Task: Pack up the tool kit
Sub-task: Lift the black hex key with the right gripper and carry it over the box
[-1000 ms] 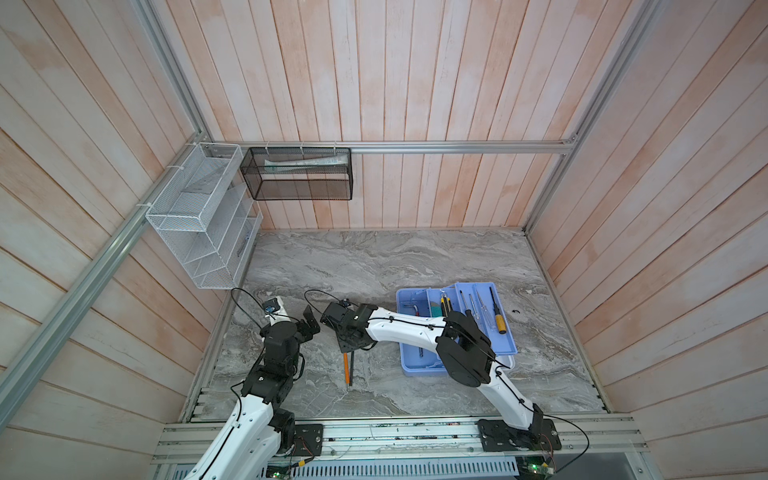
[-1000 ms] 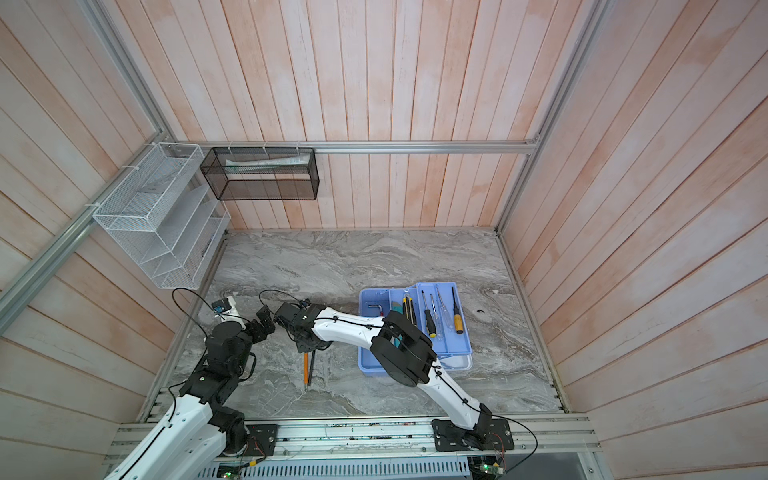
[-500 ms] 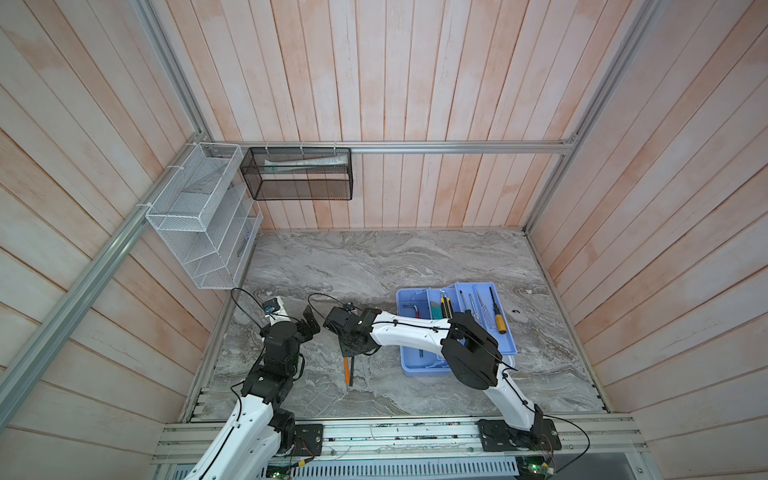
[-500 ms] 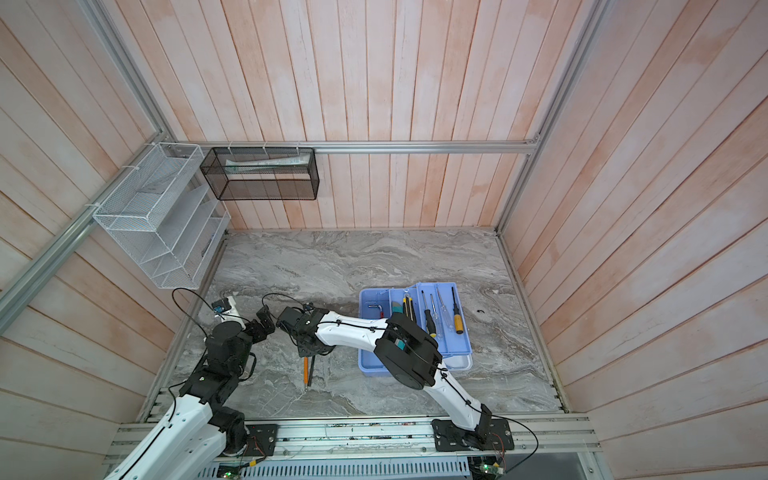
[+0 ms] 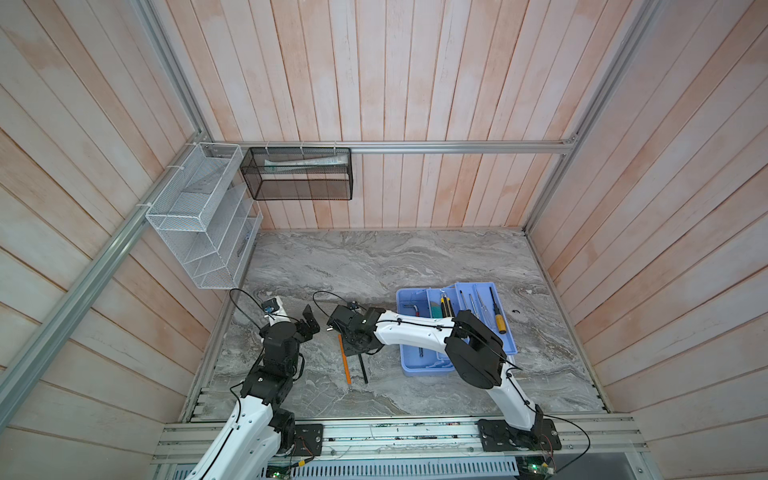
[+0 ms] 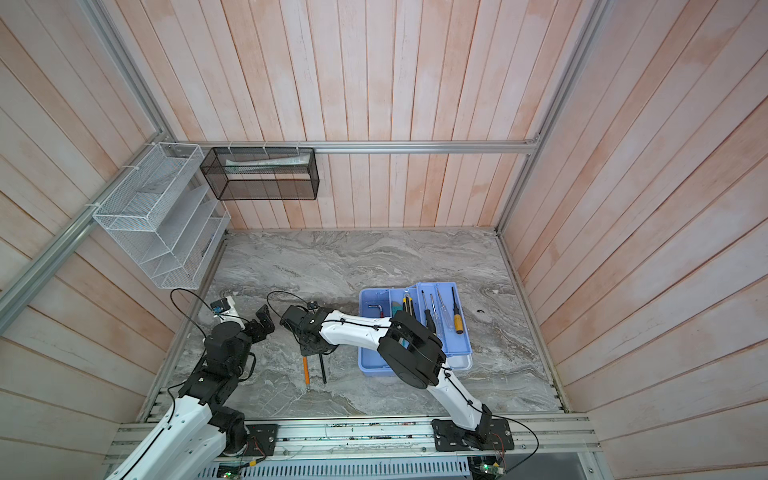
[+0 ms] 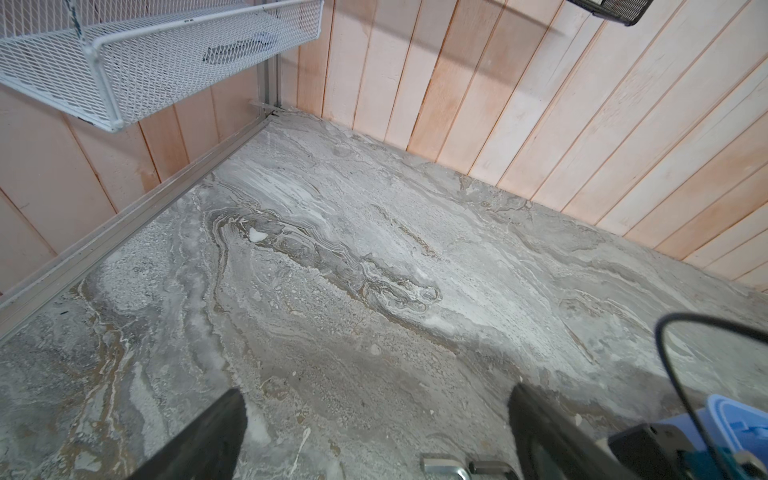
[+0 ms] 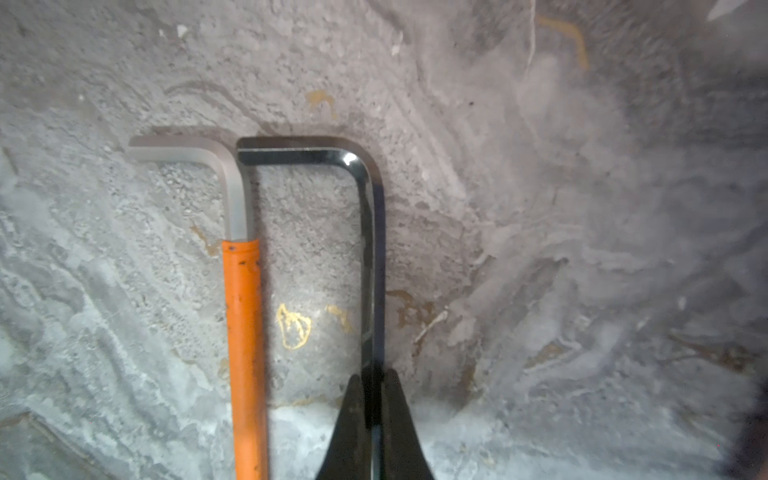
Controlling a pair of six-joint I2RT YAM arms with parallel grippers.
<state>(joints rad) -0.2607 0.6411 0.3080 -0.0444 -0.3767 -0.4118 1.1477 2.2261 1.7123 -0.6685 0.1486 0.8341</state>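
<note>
your right gripper (image 8: 372, 376) is pinched tight on the long shaft of the black hex key (image 8: 371, 249). the key is on the table (image 5: 374, 266), just beside the orange-sleeved hex key (image 8: 243, 332), and its bent end touches that one. in both top views the pair sits lower centre, left of the blue tray (image 5: 400, 332) holding the screwdrivers (image 5: 501, 323). your left gripper (image 7: 376, 395) hangs wide open at lower left, gripping nothing.

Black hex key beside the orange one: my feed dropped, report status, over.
Right gripper shut on black L-shaped steel hex key, not yet lifted. Left gripper open, empty. Orange-sleeved steel hex key lies close alongside.
</note>
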